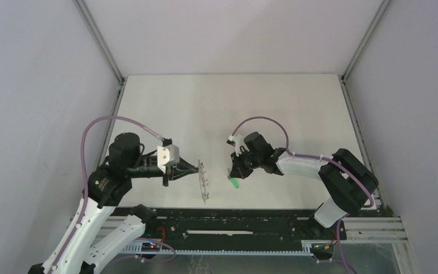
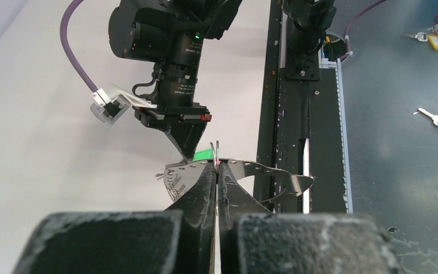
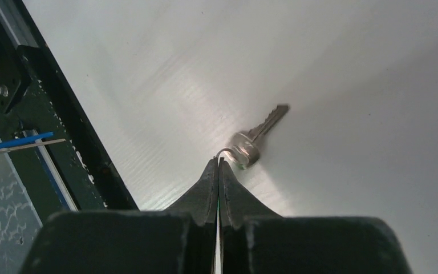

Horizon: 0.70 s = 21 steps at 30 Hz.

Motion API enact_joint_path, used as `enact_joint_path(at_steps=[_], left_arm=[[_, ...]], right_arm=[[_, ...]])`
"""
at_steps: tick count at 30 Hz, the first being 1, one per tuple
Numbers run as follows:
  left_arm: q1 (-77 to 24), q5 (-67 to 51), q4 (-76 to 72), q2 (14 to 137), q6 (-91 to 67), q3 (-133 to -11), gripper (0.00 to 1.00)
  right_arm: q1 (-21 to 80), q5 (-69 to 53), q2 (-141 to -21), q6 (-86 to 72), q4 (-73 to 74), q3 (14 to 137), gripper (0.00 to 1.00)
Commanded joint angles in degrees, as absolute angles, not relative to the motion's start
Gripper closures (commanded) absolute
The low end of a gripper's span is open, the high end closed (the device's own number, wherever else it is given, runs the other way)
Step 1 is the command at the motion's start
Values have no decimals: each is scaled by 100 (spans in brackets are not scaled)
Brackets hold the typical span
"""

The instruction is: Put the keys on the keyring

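Looking down from overhead, I have both arms reaching toward each other over the near half of the white table [image 1: 274, 108]. My left claw [image 1: 195, 169] is clenched on the keyring [image 1: 205, 182], pinching its band edge-on. The ring stands clear of the table, hanging down and toward the arm bases from the fingertips. In the left wrist view the two fingers [image 2: 205, 188] are pressed together on the grey band [image 2: 262, 171], which curves out to either side of them, with a small wire loop poking up at the pinch point.

My right claw [image 1: 235, 173] is also clenched and grasps the green-headed key [image 1: 235, 183]. The green head sticks out just below the fingertips in the overhead view. From the right wrist, the silver part of the key [image 3: 251, 145] hangs just past the closed tips on a thin wire loop, its blade pointing away.

Key and keyring are near each other but apart, with bare table showing between them.
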State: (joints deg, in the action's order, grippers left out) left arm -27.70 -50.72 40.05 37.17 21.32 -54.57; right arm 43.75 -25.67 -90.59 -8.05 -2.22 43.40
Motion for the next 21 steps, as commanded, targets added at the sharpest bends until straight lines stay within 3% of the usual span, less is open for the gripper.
enact_joint_path(at_steps=[1, 6, 11, 12, 13, 14, 21], left_arm=[[-2742, -5130, 3688, 3682, 1961, -5779, 100], [-2742, -5137, 3691, 3661, 1952, -5739, 100], [-2742, -5135, 3691, 3649, 1934, -5754, 100], [-2742, -5133, 3693, 3643, 1934, -5743, 100], [-2740, -5133, 3692, 3635, 1927, -5735, 100], [-2742, -5141, 3688, 3635, 1925, -5729, 100], [-2742, -5157, 3691, 3621, 1877, -5753, 100]], right_arm=[[4464, -2422, -9083, -697, -76, 4381, 100], [4504, -2428, -9051, -570, -28, 4368, 97], [4532, -1934, -8965, -547, 550, 4412, 48], [4542, -1808, -8912, -550, 640, 4412, 33], [4562, -1670, -8859, -549, 715, 4410, 9], [4577, -1530, -8799, -553, 775, 4412, 1], [4813, -593, -7787, -662, 917, 4421, 0]])
